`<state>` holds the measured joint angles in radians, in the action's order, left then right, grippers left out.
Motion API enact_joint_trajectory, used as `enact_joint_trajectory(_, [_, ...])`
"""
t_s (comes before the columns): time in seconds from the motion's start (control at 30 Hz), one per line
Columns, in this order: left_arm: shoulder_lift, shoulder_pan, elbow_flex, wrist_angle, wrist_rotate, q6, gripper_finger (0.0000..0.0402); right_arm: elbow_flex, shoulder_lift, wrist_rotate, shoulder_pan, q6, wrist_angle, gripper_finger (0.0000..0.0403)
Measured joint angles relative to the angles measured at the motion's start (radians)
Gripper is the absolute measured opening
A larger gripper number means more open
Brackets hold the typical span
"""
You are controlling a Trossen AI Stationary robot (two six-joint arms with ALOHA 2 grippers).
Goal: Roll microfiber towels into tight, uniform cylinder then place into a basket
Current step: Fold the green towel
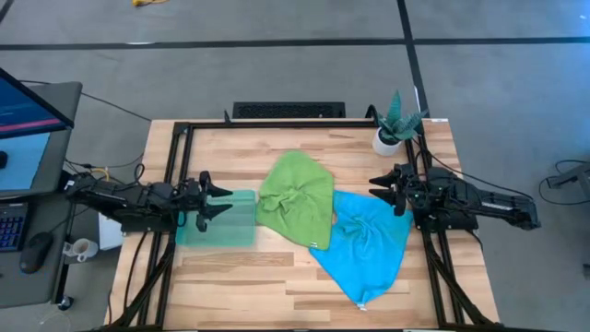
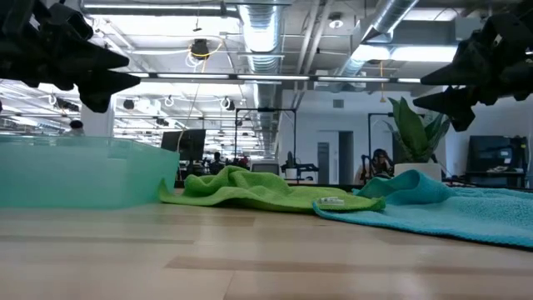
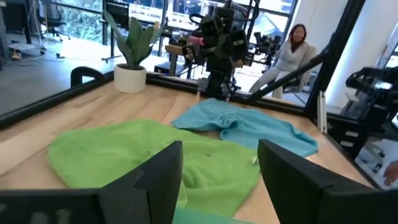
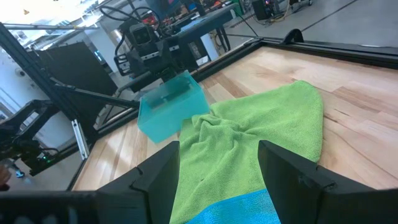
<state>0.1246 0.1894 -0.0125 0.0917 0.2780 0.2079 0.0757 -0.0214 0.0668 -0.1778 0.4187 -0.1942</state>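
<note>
With both pincers, left (image 1: 214, 199) and right (image 1: 383, 187), spread and empty, flatten the crumpled green towel (image 1: 297, 198) before rolling it tightly.

2 towels, 1 green (image 1: 297, 197) & 1 blue (image 1: 369, 244); 1 basket (image 1: 221, 221); 1 potted plant (image 1: 395, 124); 2 grippers, left (image 1: 221, 200) & right (image 1: 380, 186).
</note>
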Motion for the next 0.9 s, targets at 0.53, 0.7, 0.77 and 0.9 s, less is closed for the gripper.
enact_joint_trajectory(0.53, [0.0,0.0,-0.018,0.278,0.03,-0.268,0.0197,0.0,0.0,0.0,0.0,0.0,0.0,0.024])
enact_joint_trajectory(0.7, [0.051,0.0,-0.102,0.285,0.023,-0.379,0.0197,0.0,0.0,0.0,0.0,0.0,0.0,0.024])
enact_joint_trajectory(0.77, [0.109,0.0,-0.145,0.285,0.022,-0.404,0.0197,0.0,0.0,0.0,0.0,0.0,0.0,0.024])
enact_joint_trajectory(0.9, [0.283,0.0,-0.246,0.284,0.022,-0.44,0.0197,0.0,0.0,0.0,0.0,0.0,0.0,0.024])
